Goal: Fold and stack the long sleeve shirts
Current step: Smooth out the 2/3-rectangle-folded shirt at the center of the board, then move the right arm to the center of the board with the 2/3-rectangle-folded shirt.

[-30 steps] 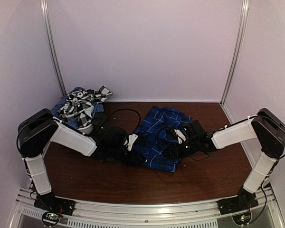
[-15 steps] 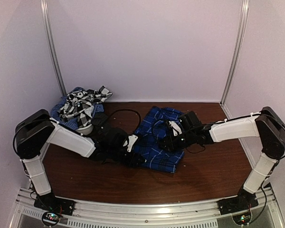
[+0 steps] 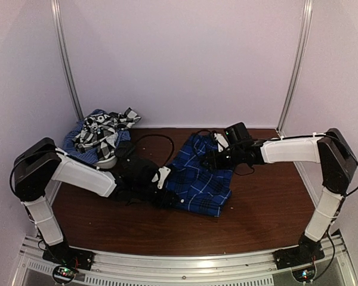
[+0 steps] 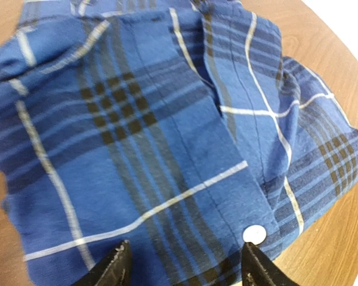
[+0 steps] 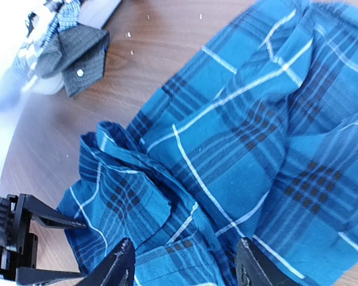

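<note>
A royal-blue plaid shirt (image 3: 200, 182) lies crumpled and partly folded at the middle of the table. My left gripper (image 3: 169, 198) sits low at its left edge. In the left wrist view the jaws (image 4: 185, 271) stand open over the cloth (image 4: 137, 149), one fingertip beside a white button (image 4: 254, 233). My right gripper (image 3: 207, 161) hovers over the shirt's back half. Its jaws (image 5: 185, 271) are open above rumpled folds (image 5: 244, 119), gripping nothing. Other shirts sit heaped at the back left: black-and-white plaid (image 3: 102, 128) on top, pale-blue cloth (image 3: 82, 149) under it, and a dark pinstripe piece (image 5: 77, 56).
The brown table (image 3: 268, 208) is closed in by white walls at the back and both sides. A black cable (image 3: 158, 142) loops up from the left arm's wrist. The left gripper's fingers (image 5: 15, 238) show at the lower left of the right wrist view.
My right gripper has moved from the middle of the blue shirt back and left to its back half. The left arm has barely moved.
</note>
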Robot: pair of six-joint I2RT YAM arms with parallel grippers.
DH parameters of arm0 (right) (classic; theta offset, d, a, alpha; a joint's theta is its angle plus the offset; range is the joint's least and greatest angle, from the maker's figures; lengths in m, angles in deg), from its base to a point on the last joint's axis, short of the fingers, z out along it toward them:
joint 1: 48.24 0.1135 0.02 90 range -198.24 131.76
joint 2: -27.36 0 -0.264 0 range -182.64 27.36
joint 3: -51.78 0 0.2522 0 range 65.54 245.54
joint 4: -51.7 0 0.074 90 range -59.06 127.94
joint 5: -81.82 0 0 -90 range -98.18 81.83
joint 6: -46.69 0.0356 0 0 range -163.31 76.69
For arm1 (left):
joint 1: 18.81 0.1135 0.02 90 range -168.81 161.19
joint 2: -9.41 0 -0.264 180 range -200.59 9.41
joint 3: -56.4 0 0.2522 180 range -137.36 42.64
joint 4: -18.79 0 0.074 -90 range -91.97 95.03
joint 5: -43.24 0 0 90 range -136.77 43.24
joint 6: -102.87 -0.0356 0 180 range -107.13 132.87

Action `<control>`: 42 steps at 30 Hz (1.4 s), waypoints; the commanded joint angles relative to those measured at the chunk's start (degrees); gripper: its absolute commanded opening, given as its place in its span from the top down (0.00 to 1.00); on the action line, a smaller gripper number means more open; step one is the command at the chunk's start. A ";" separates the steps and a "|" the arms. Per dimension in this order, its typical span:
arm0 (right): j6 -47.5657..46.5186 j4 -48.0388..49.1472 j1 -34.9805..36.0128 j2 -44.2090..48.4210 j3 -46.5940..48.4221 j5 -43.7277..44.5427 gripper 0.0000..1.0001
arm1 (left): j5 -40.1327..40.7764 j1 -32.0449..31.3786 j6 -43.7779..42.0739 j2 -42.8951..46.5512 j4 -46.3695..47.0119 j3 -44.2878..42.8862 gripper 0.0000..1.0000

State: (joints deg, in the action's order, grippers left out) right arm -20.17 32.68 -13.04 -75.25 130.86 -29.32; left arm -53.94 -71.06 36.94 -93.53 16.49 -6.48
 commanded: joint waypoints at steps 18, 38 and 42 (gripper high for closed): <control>-8.04 -17.08 22.94 23.50 -12.64 20.40 0.12 | 26.69 1.76 0.09 27.30 -21.41 -5.89 0.02; -9.73 -9.35 27.11 8.36 -17.68 20.57 0.21 | 26.02 2.85 -0.08 24.80 -25.61 -6.20 0.02; -10.31 -13.81 28.55 8.41 -15.61 25.66 0.21 | 25.15 2.85 -1.77 24.78 -25.59 -6.16 0.02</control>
State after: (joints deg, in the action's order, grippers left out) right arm -30.10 23.30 13.94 -66.88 113.95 -9.63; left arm -28.15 -68.40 36.97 -68.33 -9.87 -11.97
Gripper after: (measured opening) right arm 0.786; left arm 0.976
